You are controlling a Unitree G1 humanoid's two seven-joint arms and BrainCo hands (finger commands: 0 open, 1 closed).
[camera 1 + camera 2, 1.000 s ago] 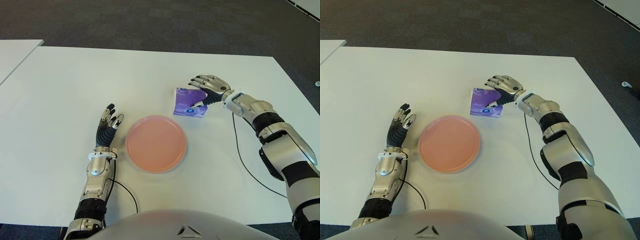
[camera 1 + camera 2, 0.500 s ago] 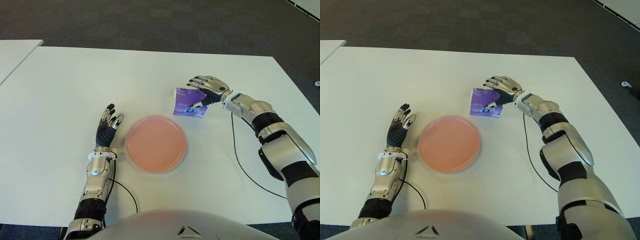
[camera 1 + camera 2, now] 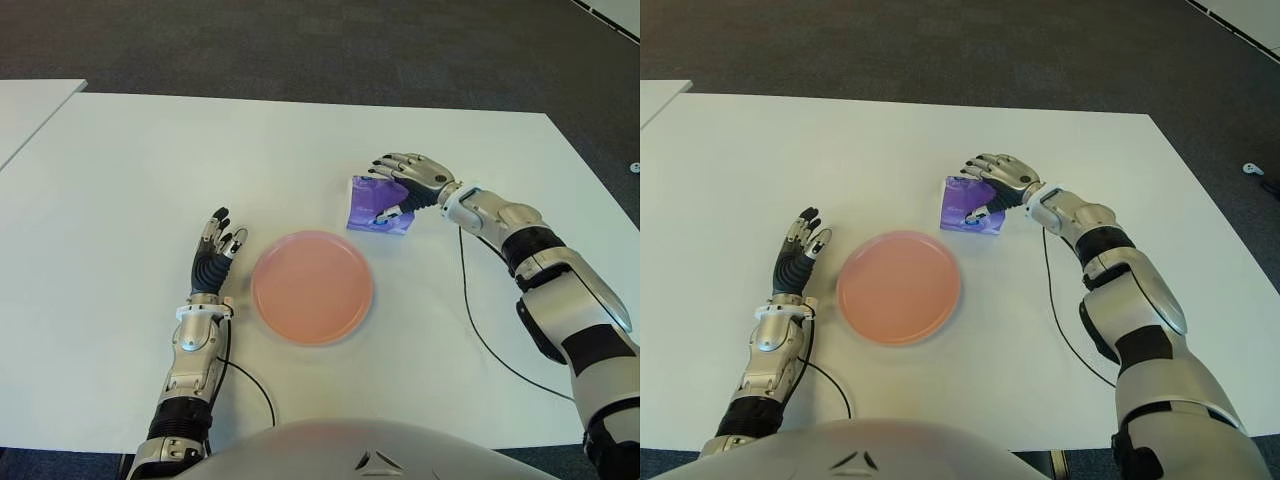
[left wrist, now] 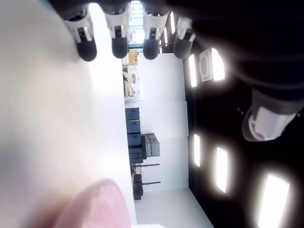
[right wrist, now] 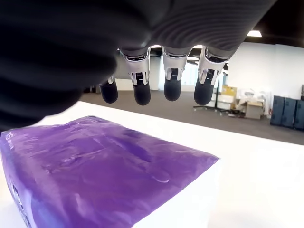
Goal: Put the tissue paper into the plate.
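Observation:
A purple tissue paper pack (image 3: 375, 204) lies flat on the white table (image 3: 130, 170), just beyond the right rim of the round pink plate (image 3: 311, 286). My right hand (image 3: 404, 185) hovers over the pack with its fingers (image 5: 166, 81) spread above the purple wrapper (image 5: 95, 166), holding nothing. The thumb reaches down along the pack's near edge. My left hand (image 3: 214, 250) shows to the left of the plate, fingers extended and empty.
A black cable (image 3: 480, 320) runs across the table beside my right forearm. A second white table (image 3: 30, 110) stands at the far left. Dark carpet lies beyond the table's far edge.
My right hand has crept a little leftward over the tissue pack. The pack, the plate and my left hand have not moved.

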